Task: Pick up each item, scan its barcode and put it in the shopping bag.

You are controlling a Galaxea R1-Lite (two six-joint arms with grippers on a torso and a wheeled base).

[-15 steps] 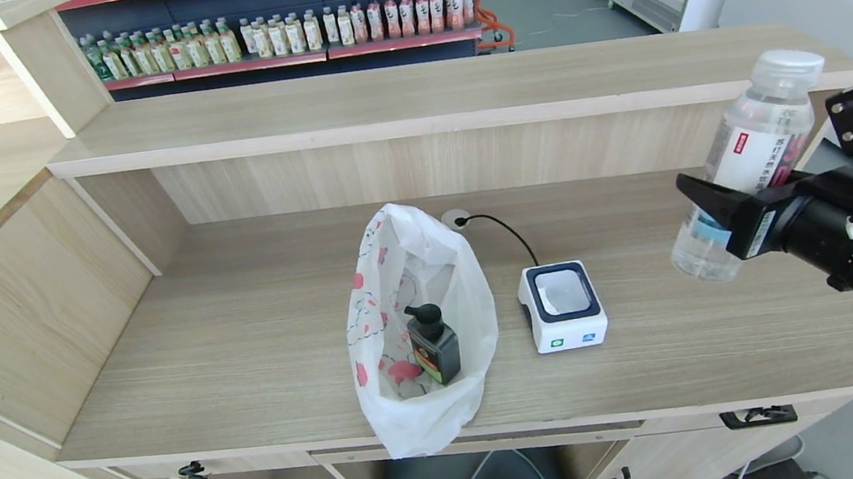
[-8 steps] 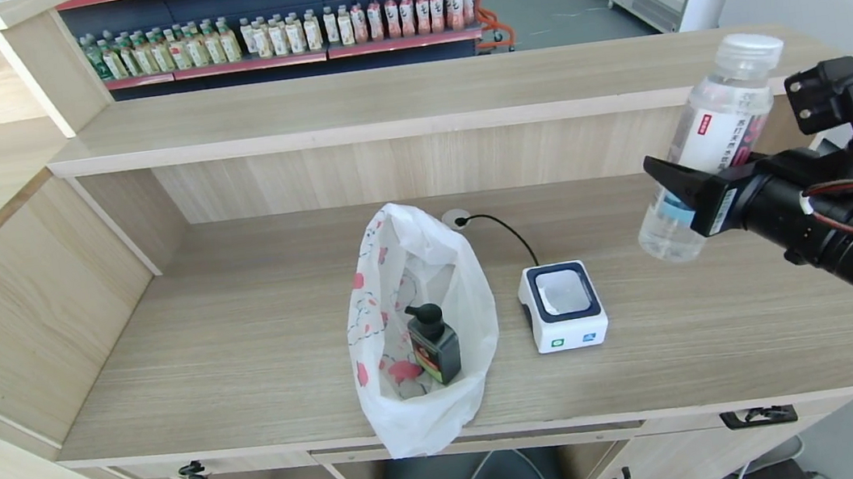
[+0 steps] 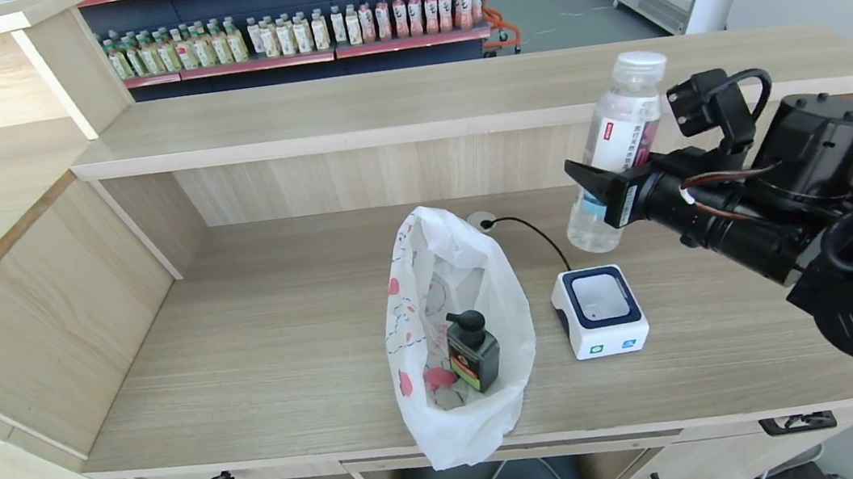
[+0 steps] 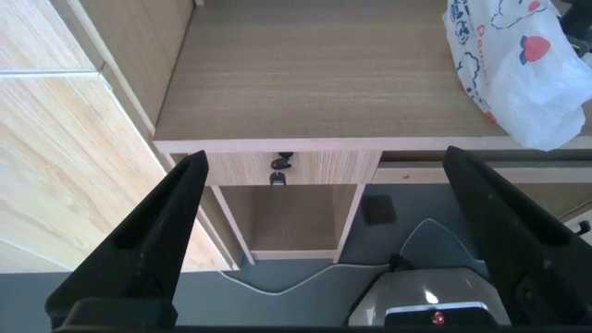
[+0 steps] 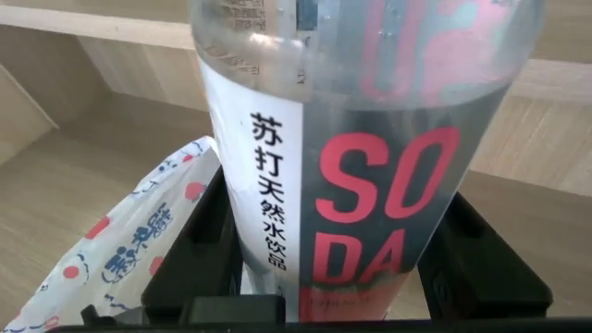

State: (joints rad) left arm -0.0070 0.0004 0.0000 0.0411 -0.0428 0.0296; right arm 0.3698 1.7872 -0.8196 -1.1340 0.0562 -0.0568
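Clamping the soda bottle (image 3: 619,130) round its lower body with the right gripper (image 3: 601,193), closed tight on either side of the label, cap up and slightly tilted. Brought in from the counter's (image 3: 285,346) right end over the last second, now held in the air just behind and above the scanner (image 3: 599,309). Likely closing in for the scan, with the label yet to be faced toward the glass. Leaving the shopping bag (image 3: 412,306) open beside the scanner, a pump bottle (image 3: 473,350) already inside. Hanging the left gripper (image 4: 326,166) spread wide and empty above the counter's front edge.
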